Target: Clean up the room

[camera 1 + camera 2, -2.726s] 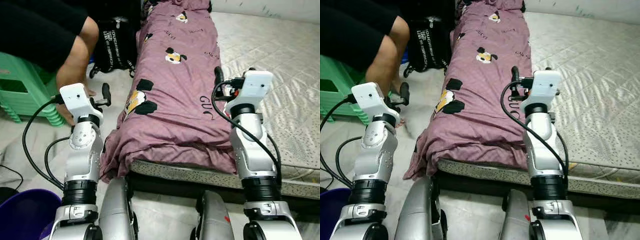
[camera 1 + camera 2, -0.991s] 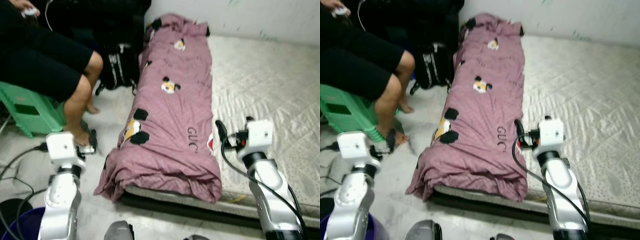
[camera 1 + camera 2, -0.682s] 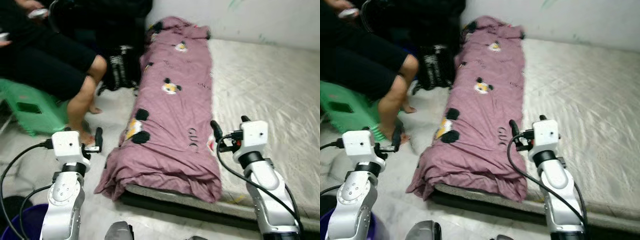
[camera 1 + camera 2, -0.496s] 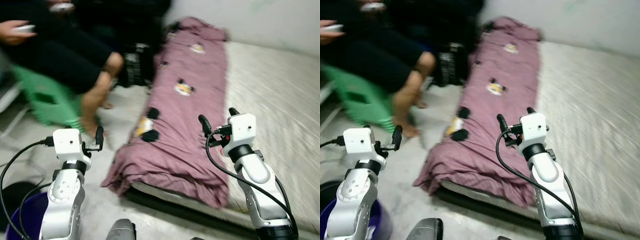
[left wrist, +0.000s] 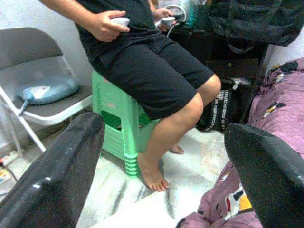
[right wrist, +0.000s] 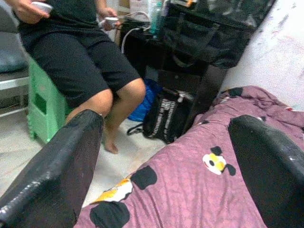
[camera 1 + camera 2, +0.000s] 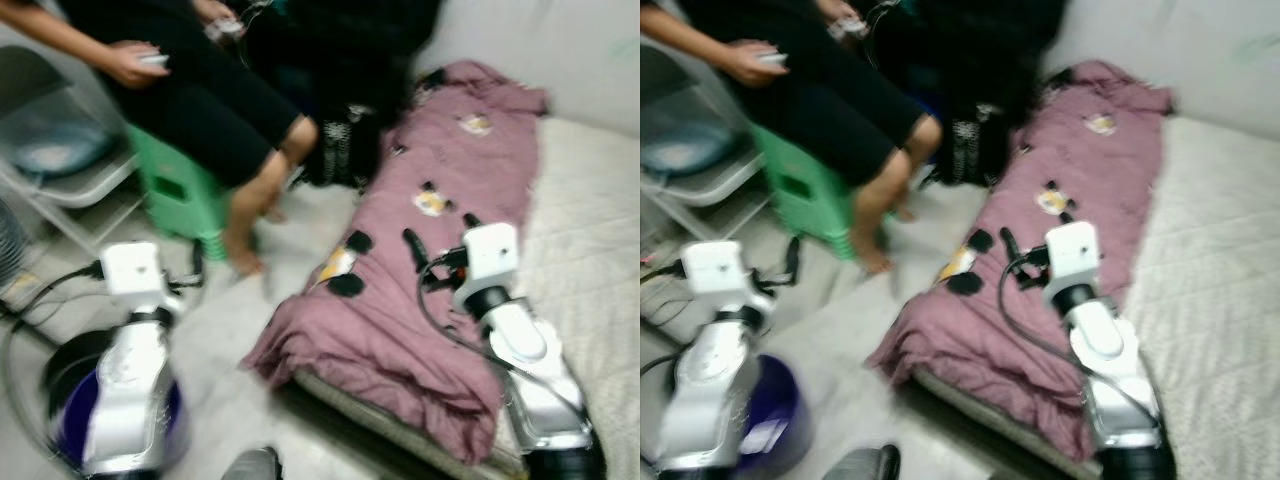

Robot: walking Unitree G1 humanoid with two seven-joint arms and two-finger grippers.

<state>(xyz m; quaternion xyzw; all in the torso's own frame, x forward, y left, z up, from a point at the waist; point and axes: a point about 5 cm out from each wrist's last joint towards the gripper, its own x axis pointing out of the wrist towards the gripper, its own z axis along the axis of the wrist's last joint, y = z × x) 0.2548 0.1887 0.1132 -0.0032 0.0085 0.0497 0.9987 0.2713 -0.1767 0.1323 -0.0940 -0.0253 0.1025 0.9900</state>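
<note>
Purple quilt (image 7: 420,290) lies bunched along the mattress (image 7: 590,260) edge nearest the person (image 7: 200,90), its end spilling toward the floor. Your right end effector (image 7: 440,245) hovers over the quilt, fingers spread wide and empty; your left end effector (image 7: 197,268), also open, hangs floor-side of it. You're mid-turn and blurred, so settle before reaching for a fold. A purple bin (image 7: 70,420) sits below the left arm; its contents can't be made out

Left arm: raised forward, elbow bent, white wrist housing uppermost.
Left gripper (image 5: 164,171): fingers spread wide, holding nothing.
Right arm: raised likewise.
Right gripper (image 6: 168,166): fingers apart, apparently holding nothing; head views blurred.
</note>
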